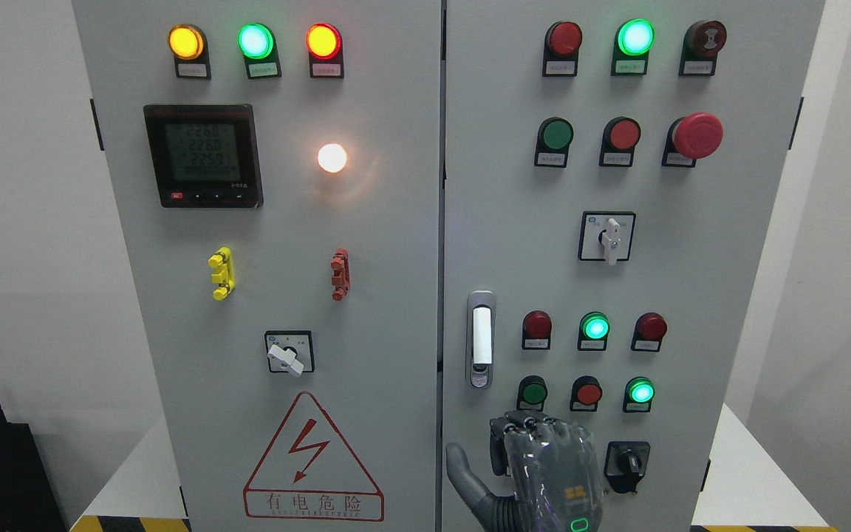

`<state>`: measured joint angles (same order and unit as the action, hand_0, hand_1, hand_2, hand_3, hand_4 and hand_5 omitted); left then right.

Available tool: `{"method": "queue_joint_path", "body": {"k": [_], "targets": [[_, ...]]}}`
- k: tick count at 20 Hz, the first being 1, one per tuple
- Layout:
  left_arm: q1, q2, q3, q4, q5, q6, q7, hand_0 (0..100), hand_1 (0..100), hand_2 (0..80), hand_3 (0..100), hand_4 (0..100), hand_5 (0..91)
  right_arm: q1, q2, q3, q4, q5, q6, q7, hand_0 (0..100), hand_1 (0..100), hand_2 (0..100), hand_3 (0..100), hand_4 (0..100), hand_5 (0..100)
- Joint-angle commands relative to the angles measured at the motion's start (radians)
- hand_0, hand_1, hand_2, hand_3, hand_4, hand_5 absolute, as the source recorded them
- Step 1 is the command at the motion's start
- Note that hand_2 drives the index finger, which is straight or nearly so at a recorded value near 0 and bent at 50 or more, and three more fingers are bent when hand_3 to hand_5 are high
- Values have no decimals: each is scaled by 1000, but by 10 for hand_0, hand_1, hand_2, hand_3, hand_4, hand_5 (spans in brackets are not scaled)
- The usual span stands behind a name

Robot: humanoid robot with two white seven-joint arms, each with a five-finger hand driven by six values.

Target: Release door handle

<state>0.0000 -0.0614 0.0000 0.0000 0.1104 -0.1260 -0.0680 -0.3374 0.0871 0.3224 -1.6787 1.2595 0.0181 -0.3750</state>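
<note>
The door handle (480, 338) is a grey upright recessed latch with a white lever and a keyhole at its foot, on the left edge of the cabinet's right door (691, 295). My right hand (536, 465) comes up from the bottom edge and hangs below the handle, a little to its right, back of the hand towards the camera. It is apart from the handle. Its fingers (525, 427) are loosely bent towards the door and hold nothing. The thumb (462, 473) sticks out to the left. The left arm does not show.
The right door carries several push buttons and lamps (594, 326), a rotary switch (607, 237) and a black knob (626, 465) just right of my hand. The left door (366, 295) holds a meter (202, 155), a selector switch (289, 353) and a red warning triangle (312, 462).
</note>
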Motion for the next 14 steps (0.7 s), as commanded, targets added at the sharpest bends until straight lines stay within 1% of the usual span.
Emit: {"method": "queue_joint_path", "body": {"k": [1, 3, 5, 8, 9, 11, 14], "targets": [[-31, 0, -11, -9, 0, 0, -1, 120, 389, 0, 0, 0, 0, -49, 2, -8, -13, 0, 0, 13, 319, 379, 1000, 1000, 1000, 987], [-31, 0, -11, -8, 0, 0, -1, 120, 389, 0, 0, 0, 0, -52, 2, -8, -12, 0, 0, 13, 316, 371, 1000, 1000, 1000, 987], [-31, 0, -11, -8, 0, 0, -1, 120, 389, 0, 0, 0, 0, -55, 2, -6, -12, 0, 0, 16, 277, 328, 1000, 1000, 1000, 988], [-31, 0, -11, -8, 0, 0, -1, 120, 389, 0, 0, 0, 0, -77, 2, -6, -12, 0, 0, 54, 259, 286, 1000, 1000, 1000, 988], [-31, 0, -11, -8, 0, 0, -1, 120, 389, 0, 0, 0, 0, -83, 2, -6, -12, 0, 0, 57, 262, 273, 1000, 1000, 1000, 987], [-31, 0, -11, -9, 0, 0, -1, 120, 389, 0, 0, 0, 0, -91, 2, -6, -7, 0, 0, 57, 261, 269, 1000, 1000, 1000, 987], [-31, 0, -11, -8, 0, 0, -1, 120, 389, 0, 0, 0, 0, -100, 2, -6, -6, 1, 0, 56, 253, 293, 1000, 1000, 1000, 985]]}}
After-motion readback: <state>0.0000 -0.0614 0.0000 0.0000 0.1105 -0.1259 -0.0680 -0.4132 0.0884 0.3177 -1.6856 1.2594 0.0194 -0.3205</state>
